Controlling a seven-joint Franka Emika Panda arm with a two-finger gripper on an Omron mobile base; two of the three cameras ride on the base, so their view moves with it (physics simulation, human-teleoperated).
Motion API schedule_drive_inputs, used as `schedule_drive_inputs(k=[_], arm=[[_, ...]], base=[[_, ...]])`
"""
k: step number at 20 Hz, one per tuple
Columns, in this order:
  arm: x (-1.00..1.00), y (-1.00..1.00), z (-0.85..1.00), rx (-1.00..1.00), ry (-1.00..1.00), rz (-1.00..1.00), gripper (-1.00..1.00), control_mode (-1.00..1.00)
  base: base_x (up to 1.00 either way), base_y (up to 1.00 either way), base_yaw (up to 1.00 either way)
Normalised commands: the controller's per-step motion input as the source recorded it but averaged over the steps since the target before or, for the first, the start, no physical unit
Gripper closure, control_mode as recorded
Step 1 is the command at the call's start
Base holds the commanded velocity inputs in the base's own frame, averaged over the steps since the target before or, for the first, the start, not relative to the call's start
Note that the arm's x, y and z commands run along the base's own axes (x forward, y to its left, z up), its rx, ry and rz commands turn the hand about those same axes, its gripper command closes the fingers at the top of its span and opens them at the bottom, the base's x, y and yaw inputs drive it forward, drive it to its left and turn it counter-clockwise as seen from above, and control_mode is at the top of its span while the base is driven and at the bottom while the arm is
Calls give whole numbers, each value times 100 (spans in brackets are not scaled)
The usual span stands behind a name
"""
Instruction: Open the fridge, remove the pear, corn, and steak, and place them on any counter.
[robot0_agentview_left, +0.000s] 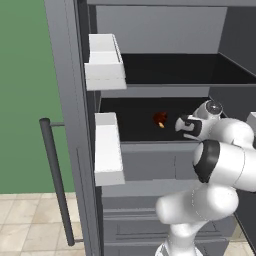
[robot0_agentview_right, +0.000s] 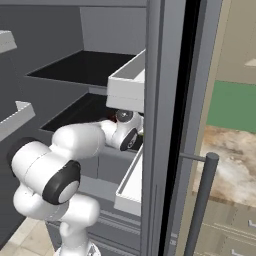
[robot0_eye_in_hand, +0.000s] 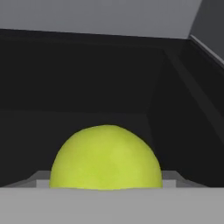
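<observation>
Hand view, nearest: pear (robot0_eye_in_hand: 105, 159), yellow-green dome at bottom centre of frame, right against the camera, lying between the fingertips.
Gripper state: spread apart; fingertips show on either side of the pear, with the pear between them.
Gripper position: gripper (robot0_agentview_left: 181, 123) at centre right of the left base view, reaching into the middle shelf of the fridge (robot0_agentview_left: 75, 125); wrist also at centre of the right base view, just behind the open door's edge.
Shelf, mid distance: dark floor and light grey back wall beyond the pear; side wall running up the right of the hand view.
Further in: small reddish-brown item (robot0_agentview_left: 160, 119), probably the steak, just left of the gripper on the same shelf.
Corn: not identified.
Door bins: white shelves (robot0_agentview_left: 107, 150) at left centre of the left base view, close to the arm's exit path.
Step, judged: closing on the pear.
Risk 1: round fruit squeezed off-centre could pop out and roll deeper.
Risk 2: withdrawing carelessly could knock the elbow against a door bin and jar the pear loose.
</observation>
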Motion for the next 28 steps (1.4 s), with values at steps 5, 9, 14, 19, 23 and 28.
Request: schedule_drive_inputs(k=[5, 9, 14, 19, 23, 28], arm=[[-36, 23, 14, 0, -12, 0, 100, -100], [-100, 50, 73, 0, -15, 0, 100, -100], [-98, 57, 100, 0, -3, 0, 100, -100], [-86, 43, 100, 7, 12, 1, 100, -100], [-78, 35, 84, 20, 29, 0, 100, -100], [-79, 28, 36, 23, 31, 0, 100, -100]], base=[[0, 0, 0], [0, 0, 0], [0, 0, 0], [0, 0, 0], [0, 0, 0], [0, 0, 0]])
